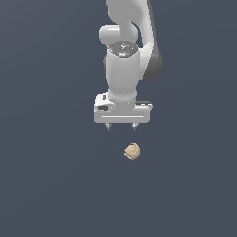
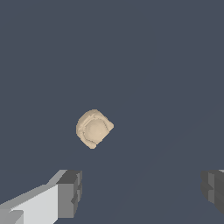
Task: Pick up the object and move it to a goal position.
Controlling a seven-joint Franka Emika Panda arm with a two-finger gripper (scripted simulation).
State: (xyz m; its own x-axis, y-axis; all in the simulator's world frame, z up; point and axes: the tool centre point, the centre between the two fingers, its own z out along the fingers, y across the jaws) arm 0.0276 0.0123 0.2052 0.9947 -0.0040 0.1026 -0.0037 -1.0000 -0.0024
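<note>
The arm (image 1: 124, 55) holds its claw (image 1: 122, 125) spread wide and empty over the counter (image 1: 46, 185), apart from the object (image 1: 132, 151) lying just beyond toward the exterior view's bottom, so grasping and carrying both remain.

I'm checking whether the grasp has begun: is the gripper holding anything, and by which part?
Nothing is held. The gripper is open and apart from the tan object, which lies free.
</note>
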